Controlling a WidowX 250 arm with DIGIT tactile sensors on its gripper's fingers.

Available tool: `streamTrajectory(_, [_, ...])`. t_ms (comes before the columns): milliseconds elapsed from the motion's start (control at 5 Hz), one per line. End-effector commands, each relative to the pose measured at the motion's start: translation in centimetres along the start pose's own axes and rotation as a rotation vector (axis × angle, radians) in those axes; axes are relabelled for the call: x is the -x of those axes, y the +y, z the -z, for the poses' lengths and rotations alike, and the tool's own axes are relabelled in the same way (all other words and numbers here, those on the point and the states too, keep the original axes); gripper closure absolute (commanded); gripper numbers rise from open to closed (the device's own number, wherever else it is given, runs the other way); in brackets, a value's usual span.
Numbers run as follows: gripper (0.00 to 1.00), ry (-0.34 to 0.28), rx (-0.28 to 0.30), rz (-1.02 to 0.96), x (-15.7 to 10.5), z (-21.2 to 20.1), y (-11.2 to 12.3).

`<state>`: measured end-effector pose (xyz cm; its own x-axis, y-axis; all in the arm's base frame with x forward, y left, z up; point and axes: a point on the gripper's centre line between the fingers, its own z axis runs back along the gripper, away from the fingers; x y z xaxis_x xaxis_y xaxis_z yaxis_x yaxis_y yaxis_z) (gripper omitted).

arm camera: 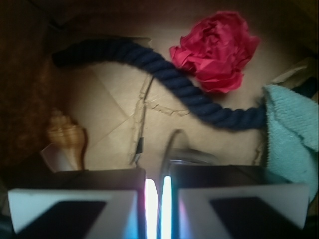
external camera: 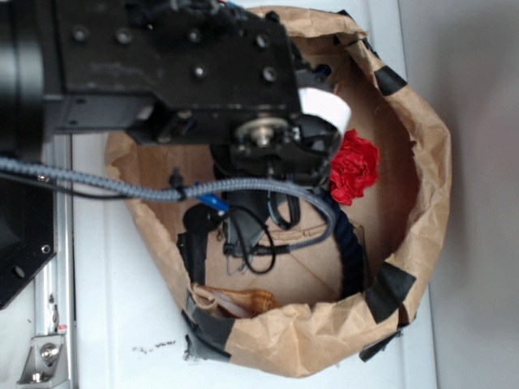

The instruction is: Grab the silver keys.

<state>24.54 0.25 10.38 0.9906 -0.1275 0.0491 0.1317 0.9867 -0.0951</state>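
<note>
Silver keys (arm camera: pixel 182 149) hang right at my gripper (arm camera: pixel 158 196), above the paper bag (external camera: pixel 422 243) floor near its middle. Jaws look nearly shut, a shiny piece poking out between them, so I reckon they're pinching it. Blue rope (arm camera: pixel 164 74) lies beyond.

Crumpled crimson paper (arm camera: pixel 217 50) beside a twisted dark navy rope (arm camera: pixel 164 74) on plain tan cardboard (arm camera: pixel 114 109). Pale turquoise cloth (arm camera: pixel 291 139) at the right edge; an amber-and-cream seashell (arm camera: pixel 67 137) at the left. Shiny silver keys (arm camera: pixel 182 149) above the white-and-black end effector (arm camera: pixel 158 199). Brown paper bag (external camera: pixel 422 170) patched with black tape (external camera: pixel 389 292), on a white counter (external camera: pixel 113 308).
</note>
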Motion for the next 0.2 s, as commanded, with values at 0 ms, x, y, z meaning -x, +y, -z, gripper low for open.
streamTrajectory(0, [1.00,-0.052,-0.022,-0.015,-0.92,-1.25,-0.35])
